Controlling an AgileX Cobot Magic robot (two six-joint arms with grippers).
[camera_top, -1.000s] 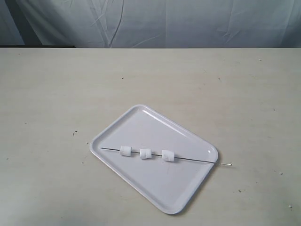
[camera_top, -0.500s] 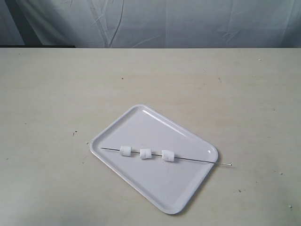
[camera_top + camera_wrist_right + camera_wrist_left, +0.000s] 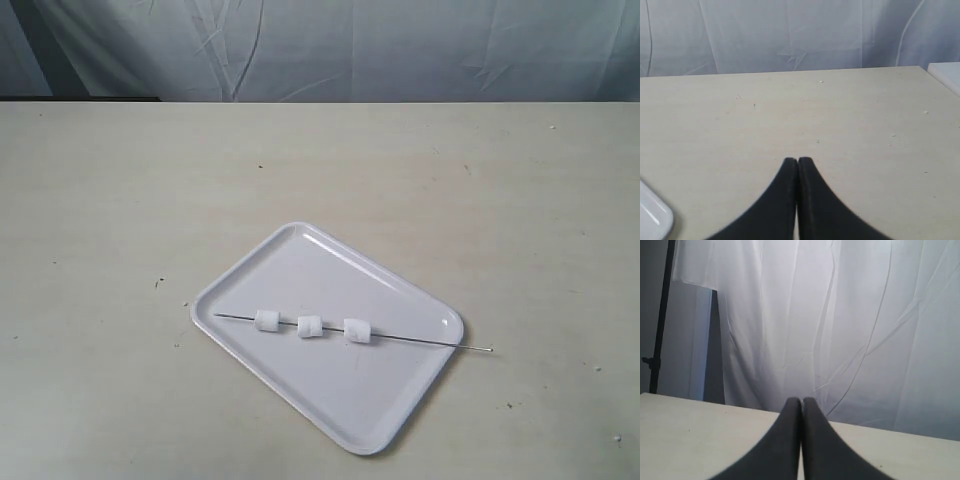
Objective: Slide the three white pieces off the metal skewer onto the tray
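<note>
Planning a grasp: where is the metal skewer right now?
In the exterior view, the metal skewer lies across the tray in the lower middle, threaded through the three white pieces; its right tip pokes past the rim over the table.

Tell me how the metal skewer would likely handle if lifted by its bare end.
Probably stiff: the skewer lies dead straight across the tray. Likely hard to pinch, being very thin and smooth-looking. The three white pieces may slide along it if tilted.
</note>
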